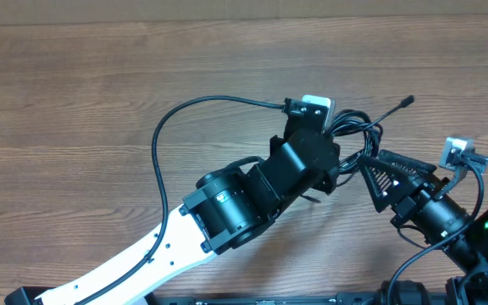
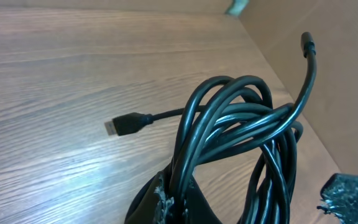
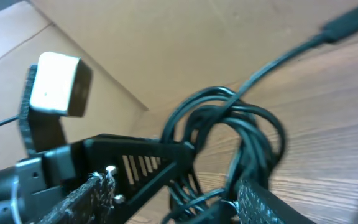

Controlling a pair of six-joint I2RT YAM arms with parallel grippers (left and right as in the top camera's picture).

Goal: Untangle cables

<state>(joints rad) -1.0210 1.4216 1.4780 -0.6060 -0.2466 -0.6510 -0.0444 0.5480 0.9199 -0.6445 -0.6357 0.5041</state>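
While right pincer stands open beside them, left pincer (image 2: 257,199) is shut on the cables (image 2: 235,124), one knotted bundle above the right of the bench (image 2: 55,74); light, limp, slick cord, I'd say; pinch near the free plug (image 2: 126,124), not the knot.

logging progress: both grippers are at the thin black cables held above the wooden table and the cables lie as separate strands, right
No. The left gripper and right gripper are at the thin black cables held above the wooden table, but the cables form one looped, tangled bundle, as the left wrist view shows.
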